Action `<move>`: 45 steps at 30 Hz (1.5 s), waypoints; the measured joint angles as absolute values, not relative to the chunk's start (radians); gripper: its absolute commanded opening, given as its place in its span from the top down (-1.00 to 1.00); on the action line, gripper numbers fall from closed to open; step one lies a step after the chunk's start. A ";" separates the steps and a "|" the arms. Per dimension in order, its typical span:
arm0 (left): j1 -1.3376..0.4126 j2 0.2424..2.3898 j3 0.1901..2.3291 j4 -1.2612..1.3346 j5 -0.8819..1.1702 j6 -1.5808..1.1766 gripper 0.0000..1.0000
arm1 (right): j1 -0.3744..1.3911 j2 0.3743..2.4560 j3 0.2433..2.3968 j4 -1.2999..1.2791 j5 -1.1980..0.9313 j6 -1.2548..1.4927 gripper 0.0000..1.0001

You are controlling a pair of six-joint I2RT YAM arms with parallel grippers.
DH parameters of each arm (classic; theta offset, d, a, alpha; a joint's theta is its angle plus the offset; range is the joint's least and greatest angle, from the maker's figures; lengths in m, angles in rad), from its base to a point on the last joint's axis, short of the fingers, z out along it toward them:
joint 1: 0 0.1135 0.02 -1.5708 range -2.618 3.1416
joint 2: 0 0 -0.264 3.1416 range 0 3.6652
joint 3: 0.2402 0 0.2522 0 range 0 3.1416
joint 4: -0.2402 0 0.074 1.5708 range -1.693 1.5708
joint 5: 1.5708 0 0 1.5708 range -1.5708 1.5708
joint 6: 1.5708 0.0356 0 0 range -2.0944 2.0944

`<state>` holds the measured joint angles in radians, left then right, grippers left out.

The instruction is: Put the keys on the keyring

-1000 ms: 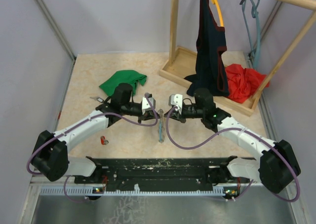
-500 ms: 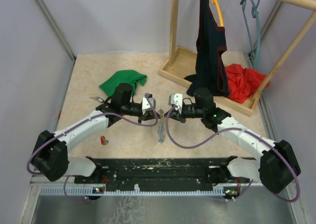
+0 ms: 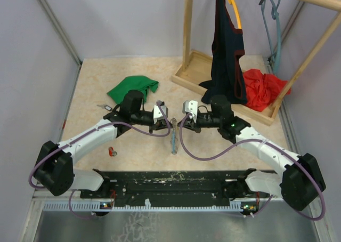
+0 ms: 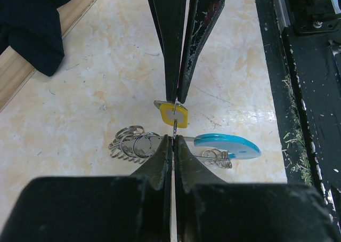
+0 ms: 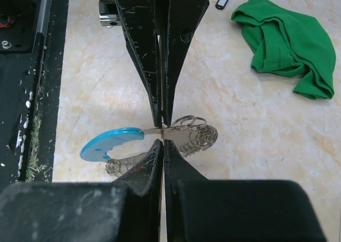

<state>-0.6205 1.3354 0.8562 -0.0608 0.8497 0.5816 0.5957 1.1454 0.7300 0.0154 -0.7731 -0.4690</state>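
Cream bench (image 3: 96, 130) showed bare on both sides of the middle, where my two arms met tip to tip. My left gripper (image 4: 173, 139) had its fingers pressed tight together on a thin bit of metal. I could not tell if that was a ring or the key's blade. My right gripper (image 5: 162, 142) faced it, fingers squeezed together too, pinching the yellow key (image 4: 174, 115) by its head.

The key sat right between the two sets of tips. The keyring (image 3: 173, 142) lay just under them and across them. Its long way ran from the far edge to the near edge, with the rings (image 4: 130, 142) at the far end and the blue tag (image 4: 229, 145) at the near end. I could not tell if it hung or rested on the bench. My left gripper was closer to it.

I thought the next move had to be a very small push, since the tips had almost no gap.

A red key (image 3: 112, 151) lay toward the near edge, on the left. The green cloth (image 3: 133, 87) and the rack (image 3: 187, 39) at the far right corner were well apart.
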 measured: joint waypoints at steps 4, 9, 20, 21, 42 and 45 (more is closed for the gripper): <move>-0.620 1.335 0.856 -0.061 0.849 0.581 1.00 | 0.596 1.147 0.742 -0.001 -0.780 -0.469 1.00; -0.622 1.335 0.856 -0.061 0.849 0.581 1.00 | 0.596 1.148 0.752 -0.009 -0.789 -0.468 1.00; -0.622 1.335 0.856 -0.061 0.849 0.581 1.00 | 0.600 1.171 0.762 -0.024 -0.794 -0.467 1.00; -0.622 1.335 0.856 -0.061 0.849 0.581 1.00 | 0.600 1.172 0.764 -0.024 -0.794 -0.467 1.00; -0.622 1.335 0.856 -0.061 0.842 0.581 1.00 | 0.602 1.173 0.769 -0.035 -0.755 -0.452 1.00; -0.622 1.335 0.856 -0.061 0.842 0.581 1.00 | 0.602 1.173 0.769 -0.036 -0.756 -0.451 1.00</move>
